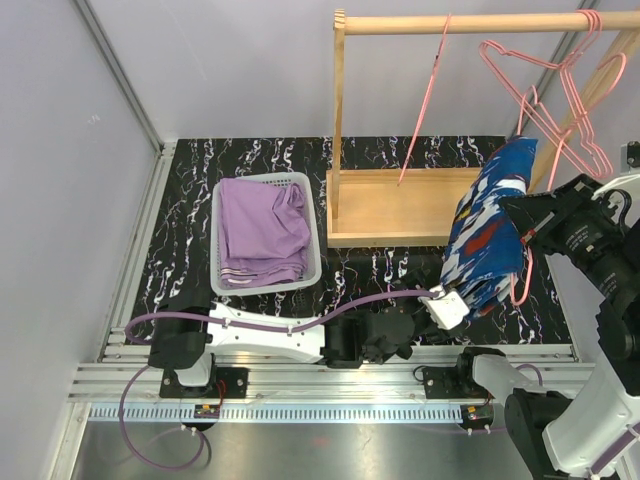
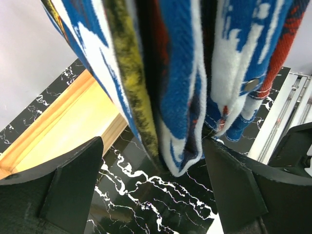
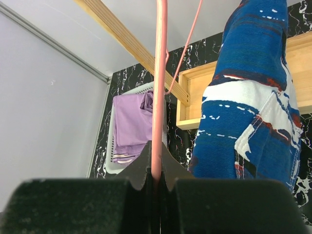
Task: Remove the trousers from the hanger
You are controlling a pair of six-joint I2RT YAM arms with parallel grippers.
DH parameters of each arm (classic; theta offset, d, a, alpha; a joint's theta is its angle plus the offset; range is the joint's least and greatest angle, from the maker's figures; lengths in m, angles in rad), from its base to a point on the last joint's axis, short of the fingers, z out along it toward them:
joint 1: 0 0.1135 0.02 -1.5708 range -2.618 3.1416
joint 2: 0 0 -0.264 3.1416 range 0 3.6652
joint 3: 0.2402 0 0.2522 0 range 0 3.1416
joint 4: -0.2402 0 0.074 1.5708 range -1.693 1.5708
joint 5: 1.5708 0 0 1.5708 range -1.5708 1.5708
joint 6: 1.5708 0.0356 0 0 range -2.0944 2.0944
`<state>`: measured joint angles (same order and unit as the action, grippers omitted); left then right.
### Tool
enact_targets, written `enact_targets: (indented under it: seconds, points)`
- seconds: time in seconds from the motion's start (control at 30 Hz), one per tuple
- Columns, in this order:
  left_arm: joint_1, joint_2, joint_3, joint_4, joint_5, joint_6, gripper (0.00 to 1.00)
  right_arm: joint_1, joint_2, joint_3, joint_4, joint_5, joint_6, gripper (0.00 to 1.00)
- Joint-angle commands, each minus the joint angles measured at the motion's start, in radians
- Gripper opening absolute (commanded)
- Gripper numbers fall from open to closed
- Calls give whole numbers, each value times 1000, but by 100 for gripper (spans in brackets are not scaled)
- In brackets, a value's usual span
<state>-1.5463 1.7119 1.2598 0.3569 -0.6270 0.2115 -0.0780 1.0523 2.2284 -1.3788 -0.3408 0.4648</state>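
The blue patterned trousers (image 1: 490,225) hang folded over a pink wire hanger (image 3: 158,87), held up in front of the wooden rack. My right gripper (image 3: 157,148) is shut on the hanger's wire; in the top view it (image 1: 527,232) sits just right of the cloth. My left gripper (image 2: 152,146) is open, its jaws wide apart on either side of the trousers' lower end (image 2: 185,122). The right finger (image 2: 234,180) is at the cloth's edge. In the top view the left gripper (image 1: 447,307) is below the hanging cloth. The lilac trousers (image 1: 262,232) lie in the basket.
The white basket (image 1: 316,262) stands at the middle left on the black marbled mat. The wooden rack has a base tray (image 1: 400,205) and a top rail (image 1: 460,22) with empty pink hangers (image 1: 550,110). Metal rails (image 1: 330,385) run along the near edge.
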Motion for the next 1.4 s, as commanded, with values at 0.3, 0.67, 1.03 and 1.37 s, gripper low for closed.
enact_targets:
  seconds: [0.3,0.67,1.03,1.37]
  points:
    - [12,-77,-85,91,24,-3,84,6,6,-24,188,-1,-23,0]
    - [35,-37,-1,123,46,-34,82,6,-11,-58,230,-21,11,0]
    - [38,26,107,250,-66,-112,76,6,-69,-208,319,-37,70,0]
    - [38,55,228,278,-88,-80,72,6,-80,-249,316,-64,61,0]
